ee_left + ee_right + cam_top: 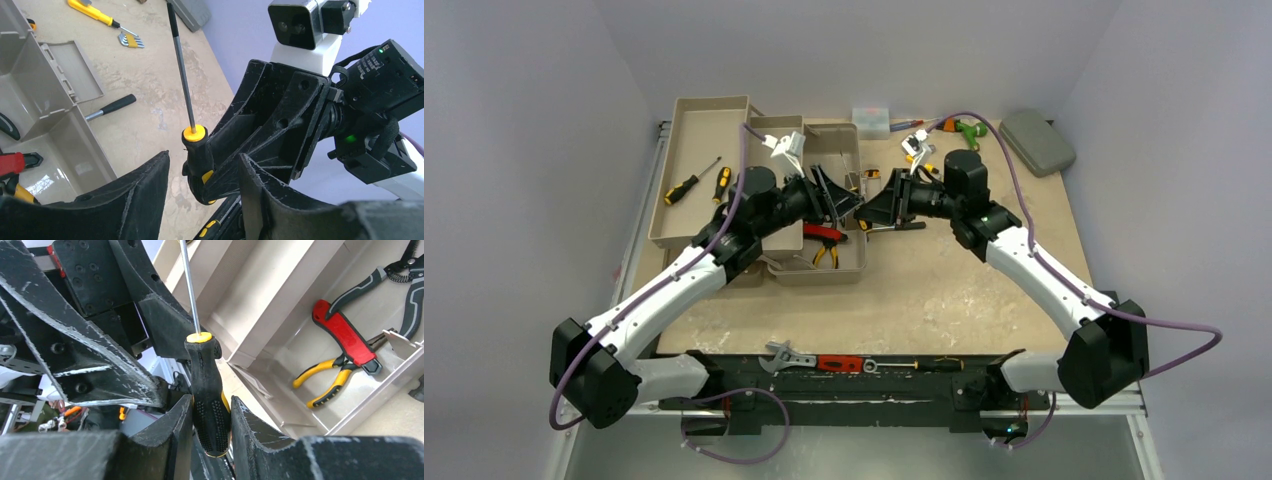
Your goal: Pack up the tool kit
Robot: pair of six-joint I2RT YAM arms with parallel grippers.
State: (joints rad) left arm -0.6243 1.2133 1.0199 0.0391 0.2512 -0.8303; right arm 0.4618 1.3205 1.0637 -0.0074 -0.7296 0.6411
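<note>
Screwdriver (pixel 205 370), shaft toward frame top, sits pinched in my right gripper (pixel 211 400), its handle between my left gripper's (pixel 203 157) spread jaws.

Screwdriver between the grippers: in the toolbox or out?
Out: right gripper clamps the screwdriver by its handle, not inside the toolbox.

The left arm (pixel 674 285) and right arm (pixel 1044 275) extend forward and angle inward, wrists facing each other. The left gripper (pixel 203 159) has its fingers spread. The right gripper (pixel 211 402) clamps a screwdriver (pixel 206 372) by its handle.
</note>
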